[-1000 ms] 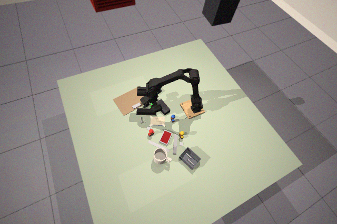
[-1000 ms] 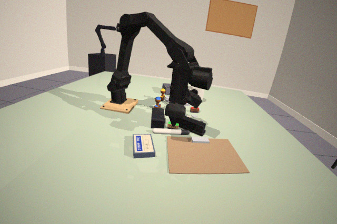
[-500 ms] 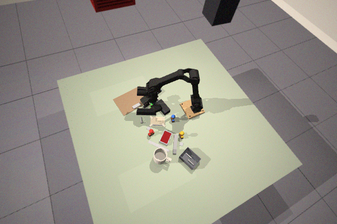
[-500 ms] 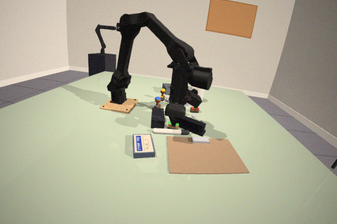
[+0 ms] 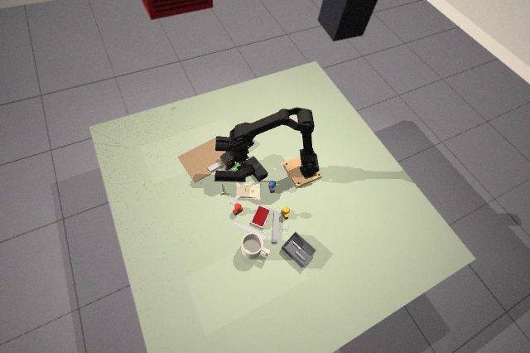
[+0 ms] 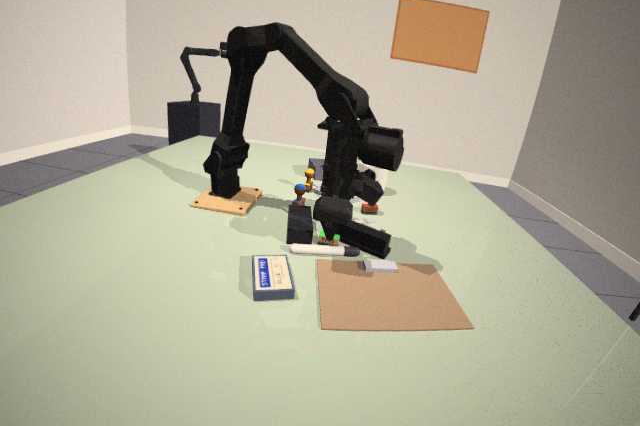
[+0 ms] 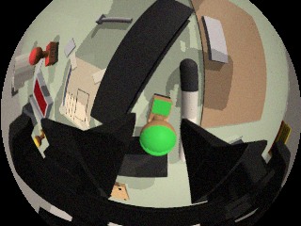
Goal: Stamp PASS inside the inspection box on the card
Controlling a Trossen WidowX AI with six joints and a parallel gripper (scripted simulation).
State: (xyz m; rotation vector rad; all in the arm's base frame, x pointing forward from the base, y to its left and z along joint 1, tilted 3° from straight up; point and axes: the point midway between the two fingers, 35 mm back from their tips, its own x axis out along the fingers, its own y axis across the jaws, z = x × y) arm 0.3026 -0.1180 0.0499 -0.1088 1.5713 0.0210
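Observation:
The green-handled stamp stands on the bench between the fingers of my gripper. The gripper is part-way open and low, with gaps on both sides of the handle in the wrist view. The stamp's label is too small to read. The card lies near the gripper; its outlined box shows no coloured print. An open red ink pad lies beyond it. Red, blue and yellow handled stamps stand around them.
A white marker lies close beside the green stamp. A brown board bears a pale block. A closed stamp-pad box, a mug, a grey tray and a bolt also lie around.

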